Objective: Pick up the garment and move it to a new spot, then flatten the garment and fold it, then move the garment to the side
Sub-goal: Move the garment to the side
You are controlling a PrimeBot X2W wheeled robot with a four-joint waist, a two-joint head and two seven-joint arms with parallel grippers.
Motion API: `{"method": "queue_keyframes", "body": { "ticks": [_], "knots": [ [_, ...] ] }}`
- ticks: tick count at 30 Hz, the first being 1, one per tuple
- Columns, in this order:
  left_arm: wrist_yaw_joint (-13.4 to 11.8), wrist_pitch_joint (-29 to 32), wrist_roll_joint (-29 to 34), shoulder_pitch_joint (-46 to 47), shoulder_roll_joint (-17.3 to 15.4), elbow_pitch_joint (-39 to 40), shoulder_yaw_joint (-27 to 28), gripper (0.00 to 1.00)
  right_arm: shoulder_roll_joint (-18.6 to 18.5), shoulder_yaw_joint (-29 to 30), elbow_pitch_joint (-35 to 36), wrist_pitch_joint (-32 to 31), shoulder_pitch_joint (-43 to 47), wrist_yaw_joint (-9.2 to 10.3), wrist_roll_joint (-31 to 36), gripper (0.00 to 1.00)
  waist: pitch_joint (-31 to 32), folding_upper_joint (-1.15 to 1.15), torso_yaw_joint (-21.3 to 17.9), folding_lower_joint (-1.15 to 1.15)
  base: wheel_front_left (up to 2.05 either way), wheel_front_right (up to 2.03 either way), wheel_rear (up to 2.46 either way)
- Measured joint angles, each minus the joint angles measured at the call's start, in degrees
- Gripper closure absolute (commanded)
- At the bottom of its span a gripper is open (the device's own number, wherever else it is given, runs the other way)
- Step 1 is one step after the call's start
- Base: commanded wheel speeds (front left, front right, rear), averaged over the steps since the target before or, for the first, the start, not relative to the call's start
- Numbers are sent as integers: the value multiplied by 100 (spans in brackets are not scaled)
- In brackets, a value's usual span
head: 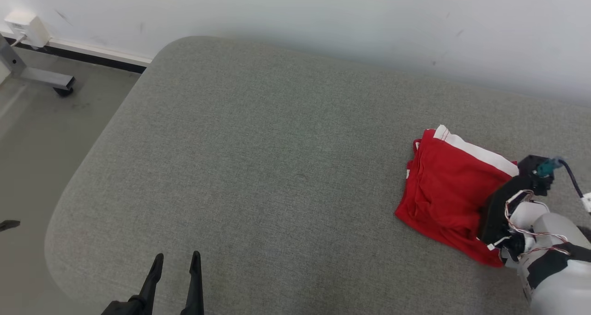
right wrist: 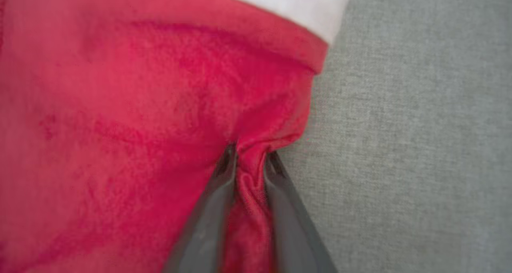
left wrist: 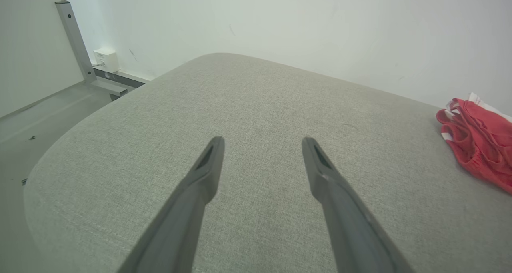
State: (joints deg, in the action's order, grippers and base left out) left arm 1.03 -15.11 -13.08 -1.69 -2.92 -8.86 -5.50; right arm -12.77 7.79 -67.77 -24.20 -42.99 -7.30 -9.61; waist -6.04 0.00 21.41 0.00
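Garment (right wrist: 120, 105), pinched in right gripper (right wrist: 252, 153)

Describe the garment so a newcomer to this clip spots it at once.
A grey padded surface meets a pale wall. At its right end lies the garment, pinched by the right gripper. Its red cloth with a white band stands out against the grey.

1. My left gripper (head: 177, 257): two long, tapering black fingers (left wrist: 200, 185).
2. My right forearm (head: 558, 292): smooth pale-grey shell with a black band (head: 549, 262).
3. At that forearm's wrist end I see a black bracket (head: 496, 208), thin red-and-white wires (head: 540, 235), a teal connector (head: 545, 167) and a dark cable (head: 571, 176).
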Motion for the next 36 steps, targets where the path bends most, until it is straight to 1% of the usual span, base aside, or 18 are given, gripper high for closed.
{"method": "queue_keyframes", "body": {
  "ticks": [5,10,13,17,20,22,25,27,31,32,33,34,36],
  "knots": [
    [-1,0,-48,7,0,42,12,0,60,-447,136,-52,-125,-9,326,100,-29,0,-124,0,0,0,0],
    [-27,0,-96,52,1,108,56,0,58,-1192,460,-288,-351,-9,394,100,-53,1,-364,1,0,0,0],
    [-54,-1,-134,83,1,166,85,0,35,-1766,827,-537,-573,-9,185,100,-72,1,-569,1,0,0,0],
    [-63,-1,-162,232,3,222,54,0,-114,-2572,1573,-1012,-776,-11,-470,100,-131,1,-895,1,0,0,0],
    [-108,0,-223,324,2,267,54,0,-475,-3083,2276,-1414,-779,-16,-1114,100,-184,1,-1167,1,0,0,0],
    [-122,-1,-258,381,3,293,69,0,-827,-3351,2757,-1682,-772,-16,-1482,100,-223,1,-1360,1,0,0,0],
    [-108,0,-254,436,3,311,126,0,-1361,-3695,3379,-1930,-750,-16,-1807,100,-287,1,-1658,1,0,0,0],
    [-97,0,-224,500,4,312,151,0,-1647,-3789,3685,-2054,-741,-16,-2023,100,-338,1,-1857,1,0,0,0],
    [-59,0,-104,576,5,323,223,0,-2204,-4092,4196,-2172,-739,-16,-2213,100,-455,1,-2237,1,0,0,0],
    [-43,0,-54,652,7,337,252,0,-2490,-4231,4356,-2163,-749,-16,-2213,100,-526,1,-2414,1,0,0,0],
    [-25,0,-38,688,8,338,257,0,-2635,-4295,4397,-2139,-759,-16,-2185,100,-565,1,-2496,1,0,0,0],
    [-25,0,-38,688,8,338,257,0,-2635,-4295,4397,-2139,-759,-16,-2185,100,-565,1,-2496,1,0,0,0],
    [7,0,2,755,8,342,293,0,-2881,-4409,4469,-2079,-785,-16,-2152,100,-648,1,-2650,1,0,0,0]
  ]
}}
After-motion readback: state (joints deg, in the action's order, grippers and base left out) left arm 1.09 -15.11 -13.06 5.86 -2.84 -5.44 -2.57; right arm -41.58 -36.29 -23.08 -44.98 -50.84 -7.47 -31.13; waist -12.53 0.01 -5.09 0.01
